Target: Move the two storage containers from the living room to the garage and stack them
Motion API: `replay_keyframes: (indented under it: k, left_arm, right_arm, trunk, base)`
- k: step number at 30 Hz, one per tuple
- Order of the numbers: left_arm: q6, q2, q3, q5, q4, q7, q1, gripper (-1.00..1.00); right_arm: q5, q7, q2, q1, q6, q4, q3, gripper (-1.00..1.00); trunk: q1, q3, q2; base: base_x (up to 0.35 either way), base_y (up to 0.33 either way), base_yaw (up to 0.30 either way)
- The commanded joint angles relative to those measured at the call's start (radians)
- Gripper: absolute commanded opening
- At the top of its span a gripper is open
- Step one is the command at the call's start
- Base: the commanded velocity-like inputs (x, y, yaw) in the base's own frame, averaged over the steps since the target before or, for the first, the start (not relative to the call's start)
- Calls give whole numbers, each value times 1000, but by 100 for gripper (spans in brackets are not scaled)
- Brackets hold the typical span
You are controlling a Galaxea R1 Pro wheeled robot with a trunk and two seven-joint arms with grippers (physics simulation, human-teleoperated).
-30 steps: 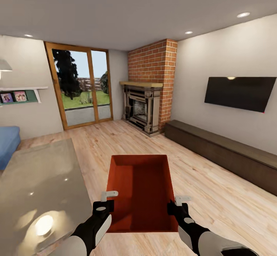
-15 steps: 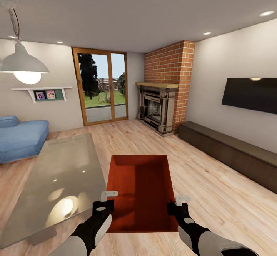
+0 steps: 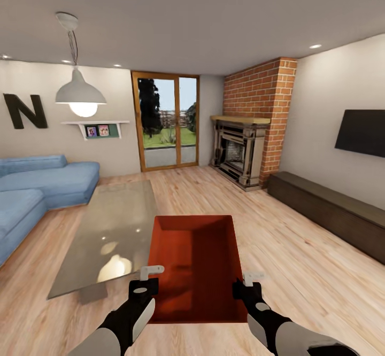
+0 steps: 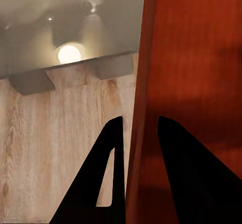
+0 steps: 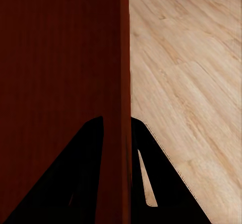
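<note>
Red-orange, open-topped rectangular storage container (image 3: 195,268) is held up in front of the robot, above the light wood plank floor (image 3: 299,260) of the living room, with the low grey glass-topped coffee table (image 3: 109,233) just beside its left wall. The left hand (image 3: 151,277) straddles that left wall: in the left wrist view one dark finger (image 4: 108,178) lies outside the thin wall and the other inside, standing wider apart than the wall's thickness. The right hand (image 3: 247,281) does the same on the opposite wall (image 5: 123,103), its two fingers straddling it with a visible gap on the inner side. Both grips sit near the container's near end, so most of the box reaches forward from the hands, toward the red-brick fireplace (image 3: 251,131).

Only one container is in view, and the garage is not.

The risks from here, as I judge them: the thin walls are held between the fingers alone, so any drift of the two hands apart or together could flex a wall and let it slip out. A sharp turn or a quick start of the base could tip the far end down. The coffee table's corner beside the container, and the long dark low cabinet (image 3: 331,214) beyond its right wall, could each catch the box on a swing.
</note>
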Motion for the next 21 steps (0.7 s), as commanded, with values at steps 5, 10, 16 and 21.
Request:
replay_keyframes:
  k: [5, 10, 16, 21]
  left_arm:
    - [4, -8, -1, -5, -13, 9, -1, -100]
    - [4, -7, -2, -5, -13, 9, -1, -100]
    - [3, -7, -3, -5, -13, 9, -1, -100]
    - [3, -7, -2, -5, -14, 9, -1, -100]
  right_arm:
    - [0, 1, 4, 0, -2, 3, 4, -100]
    - [0, 1, 4, -1, -3, 3, 3, -100]
    - [0, 1, 4, 0, -3, 3, 3, -100]
    - [0, 1, 4, -1, -3, 2, 3, -100]
  trunk:
    - [0, 1, -1]
    - [0, 3, -1]
    - [0, 6, -1]
    - [0, 8, -1]
  base:
    - [-311, -86, 264]
    - [-295, -138, 264]
    - [-121, -78, 264]
    - [-8, -5, 264]
